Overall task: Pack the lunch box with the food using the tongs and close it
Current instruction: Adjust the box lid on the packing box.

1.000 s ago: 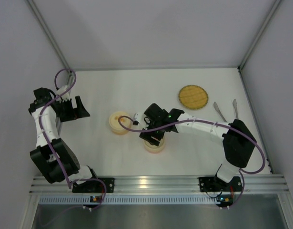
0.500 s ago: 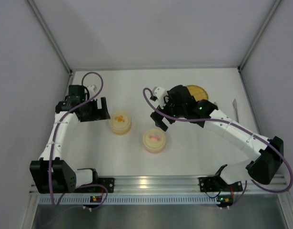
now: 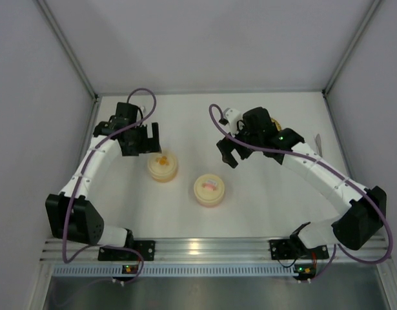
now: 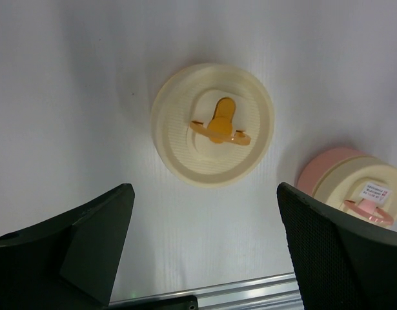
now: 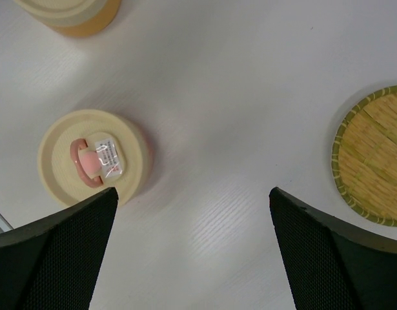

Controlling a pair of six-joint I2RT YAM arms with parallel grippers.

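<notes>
**Top external: left end effector and right end effector both wide, holding nothing**

Your left one hangs just beyond the orange-handled lunch box, whose lid is on. Your right hangs between the pink-handled lunch box and the woven plate. The tongs show at the bench's right edge.

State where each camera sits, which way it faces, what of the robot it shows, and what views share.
Top external: above and behind the arm bases, looking down at the table; left end effector and right end effector show.
Left wrist: on the left arm, facing down at the orange-lidded container; its fingers show.
Right wrist: on the right arm, facing down at the pink-lidded container and woven plate; its fingers show.
Shared: all three see both containers.
</notes>
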